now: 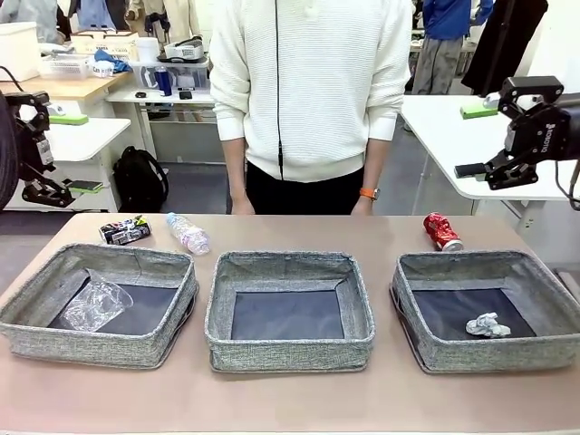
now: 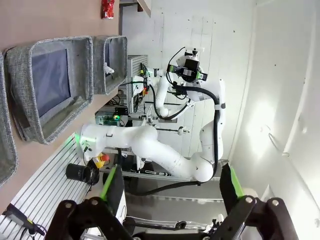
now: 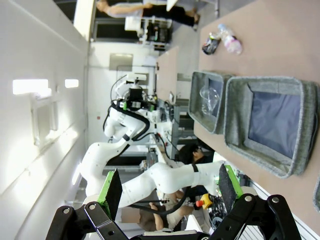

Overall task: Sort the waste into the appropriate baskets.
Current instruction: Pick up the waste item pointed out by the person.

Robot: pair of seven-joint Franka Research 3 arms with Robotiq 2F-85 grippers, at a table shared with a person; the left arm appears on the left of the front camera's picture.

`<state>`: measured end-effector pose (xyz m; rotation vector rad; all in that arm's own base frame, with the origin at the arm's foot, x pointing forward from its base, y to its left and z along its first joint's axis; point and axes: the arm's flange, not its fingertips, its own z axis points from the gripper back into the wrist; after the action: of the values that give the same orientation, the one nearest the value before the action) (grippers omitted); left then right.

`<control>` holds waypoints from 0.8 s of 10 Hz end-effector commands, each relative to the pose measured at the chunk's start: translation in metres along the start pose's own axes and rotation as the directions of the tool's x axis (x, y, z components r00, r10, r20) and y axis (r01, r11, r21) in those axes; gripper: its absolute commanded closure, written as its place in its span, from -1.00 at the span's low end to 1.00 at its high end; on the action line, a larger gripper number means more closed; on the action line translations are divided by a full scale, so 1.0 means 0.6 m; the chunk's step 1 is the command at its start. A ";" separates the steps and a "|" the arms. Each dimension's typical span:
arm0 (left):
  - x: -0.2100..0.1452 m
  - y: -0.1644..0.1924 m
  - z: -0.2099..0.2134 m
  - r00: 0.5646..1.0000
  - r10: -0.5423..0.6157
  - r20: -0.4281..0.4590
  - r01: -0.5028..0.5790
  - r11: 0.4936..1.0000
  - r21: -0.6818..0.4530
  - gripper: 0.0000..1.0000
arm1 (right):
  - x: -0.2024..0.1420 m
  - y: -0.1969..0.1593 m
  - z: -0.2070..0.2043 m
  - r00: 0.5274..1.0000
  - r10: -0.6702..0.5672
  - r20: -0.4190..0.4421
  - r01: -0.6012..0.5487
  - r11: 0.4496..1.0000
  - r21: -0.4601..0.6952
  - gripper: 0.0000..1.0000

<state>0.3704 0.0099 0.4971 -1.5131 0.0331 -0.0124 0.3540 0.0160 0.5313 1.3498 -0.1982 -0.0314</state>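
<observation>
Three grey woven baskets stand in a row: left [image 1: 27, 317], middle [image 1: 288, 349], right [image 1: 426, 340]. A clear plastic cup [image 1: 95, 304] lies in the left one and a crumpled white paper ball [image 1: 488, 324] in the right one. Behind them on the table lie a crushed black can [image 1: 124, 231], a clear bottle [image 1: 188, 233] and a crushed red can [image 1: 442, 231]. My left gripper [image 1: 50, 186] hangs open off the table's left, my right gripper [image 1: 491, 172] open off its right. Both wrist views show green pads wide apart with nothing between: left gripper [image 2: 171, 190], right gripper [image 3: 168, 192].
A person in a white sweater [image 1: 308, 82] stands at the far edge, hands down by the table. The left wrist view takes in the middle basket [image 2: 82, 70], right basket [image 2: 117, 62] and red can [image 2: 107, 7]; the right wrist view shows the cup [image 3: 209, 97], bottle [image 3: 231, 41] and black can [image 3: 211, 45].
</observation>
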 end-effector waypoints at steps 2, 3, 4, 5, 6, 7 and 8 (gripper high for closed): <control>-0.002 -0.002 0.001 1.000 -0.013 -0.003 0.012 1.000 -0.012 -1.00 | 0.000 0.005 0.001 1.000 -0.017 -0.005 0.017 1.000 -0.008 -1.00; -0.002 -0.002 0.001 1.000 -0.013 -0.003 0.012 1.000 -0.012 -1.00 | 0.000 0.005 0.001 1.000 -0.017 -0.005 0.017 1.000 -0.008 -1.00; -0.002 -0.002 0.001 1.000 -0.013 -0.003 0.012 1.000 -0.012 -1.00 | 0.000 0.005 0.001 1.000 -0.017 -0.005 0.017 1.000 -0.008 -1.00; -0.002 -0.002 0.001 1.000 -0.013 -0.003 0.012 1.000 -0.012 -1.00 | 0.000 0.005 0.001 1.000 -0.017 -0.005 0.017 1.000 -0.008 -1.00; -0.002 -0.002 0.001 1.000 -0.013 -0.003 0.012 1.000 -0.012 -1.00 | 0.000 0.005 0.001 1.000 -0.017 -0.005 0.017 1.000 -0.008 -1.00; -0.002 -0.002 0.001 1.000 -0.013 -0.003 0.012 1.000 -0.012 -1.00 | 0.000 0.005 0.001 1.000 -0.017 -0.005 0.017 1.000 -0.008 -1.00; -0.002 -0.002 0.001 1.000 -0.013 -0.003 0.012 1.000 -0.012 -1.00 | 0.000 0.005 0.001 1.000 -0.017 -0.005 0.017 1.000 -0.008 -1.00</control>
<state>0.3704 0.0099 0.4970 -1.5131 0.0331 -0.0122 0.3540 0.0160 0.5313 1.3498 -0.1982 -0.0314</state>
